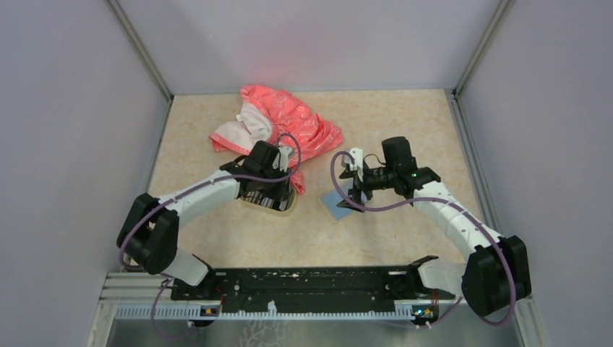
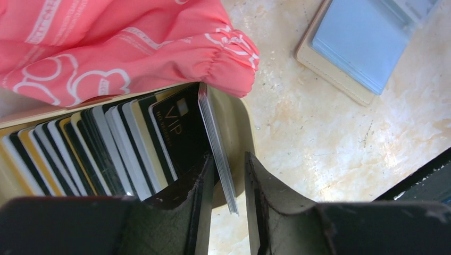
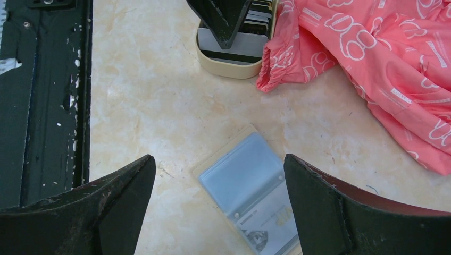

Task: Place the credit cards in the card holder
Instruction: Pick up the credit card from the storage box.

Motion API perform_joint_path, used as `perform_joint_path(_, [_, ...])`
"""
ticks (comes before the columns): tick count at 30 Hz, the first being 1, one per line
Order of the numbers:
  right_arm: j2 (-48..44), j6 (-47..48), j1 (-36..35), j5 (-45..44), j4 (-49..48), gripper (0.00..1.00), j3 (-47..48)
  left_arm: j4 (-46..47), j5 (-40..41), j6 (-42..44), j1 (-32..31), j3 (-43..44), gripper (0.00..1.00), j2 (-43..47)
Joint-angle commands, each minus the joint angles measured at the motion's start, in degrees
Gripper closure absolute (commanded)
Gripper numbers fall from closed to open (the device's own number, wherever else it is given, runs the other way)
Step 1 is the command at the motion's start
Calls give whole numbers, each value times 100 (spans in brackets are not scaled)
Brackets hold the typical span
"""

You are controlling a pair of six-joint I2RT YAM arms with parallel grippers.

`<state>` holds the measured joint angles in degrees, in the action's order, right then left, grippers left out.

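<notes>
Black-and-gold credit cards [image 2: 106,149] stand in the dish [image 2: 239,127]. My left gripper [image 2: 228,156] straddles the end card [image 2: 213,127]; I cannot tell if it pinches. Right gripper [image 3: 218,159] is spread wide, empty, over the opened card holder [image 3: 244,186].

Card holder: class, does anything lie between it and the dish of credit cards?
Nothing visible. Bare table separates the dish from the card holder; the pink cloth overlaps only the dish's far rim.

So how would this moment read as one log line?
left claw: straddling end card in dish, unclamped | right claw: open, above opened card holder
</notes>
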<state>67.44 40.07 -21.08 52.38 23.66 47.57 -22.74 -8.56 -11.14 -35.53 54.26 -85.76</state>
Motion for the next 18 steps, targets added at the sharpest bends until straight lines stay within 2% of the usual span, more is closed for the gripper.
perform_joint_path(1, [-113,106,60,211,-80,10,68,276,-383,-55,17,-65,66,-197])
perform_joint_path(9, [-126,106,69,238,-74,10,59,295,-315,-73,122,-98,58,-346])
perform_joint_path(13, [-133,106,78,245,-77,10,59,434,-532,-138,324,-183,65,-367])
perform_joint_path(18, [-126,106,87,253,-81,10,59,652,-1105,-204,613,-352,68,-317])
